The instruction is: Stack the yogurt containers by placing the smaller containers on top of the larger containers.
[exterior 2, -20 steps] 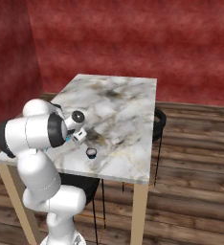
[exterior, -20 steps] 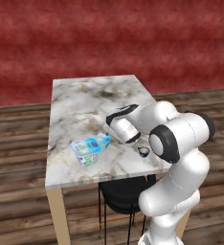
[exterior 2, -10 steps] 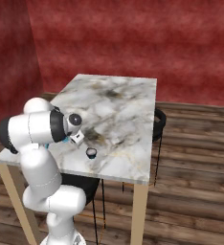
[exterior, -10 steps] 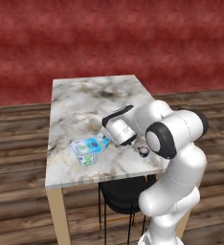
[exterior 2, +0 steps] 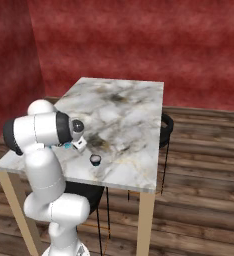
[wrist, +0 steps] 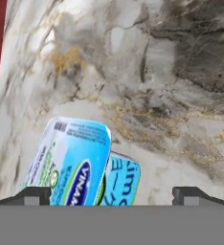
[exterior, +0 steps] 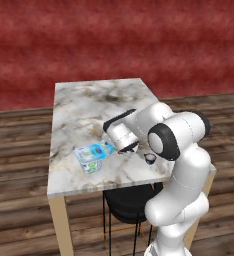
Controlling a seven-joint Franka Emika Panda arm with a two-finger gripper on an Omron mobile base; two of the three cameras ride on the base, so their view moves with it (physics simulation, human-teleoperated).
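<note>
Fingers (wrist: 32, 195) are spread wide above the marble table (exterior: 89, 107), nothing gripped.
Below the gripper (wrist: 112, 197), the large blue-topped tub (wrist: 73, 165) is seen touching the smaller teal tub (wrist: 123, 179); the tiny dark cup (exterior: 150, 159) is set near the table's front edge.

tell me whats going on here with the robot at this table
A white robot arm is reaching over a marble table with its tool open and holding nothing, pointed at the large blue-topped yogurt tub. The smaller light-blue tub sits right beside the big one, and a tiny dark cup stands apart near the table's edge. Nothing is stacked yet.
</note>
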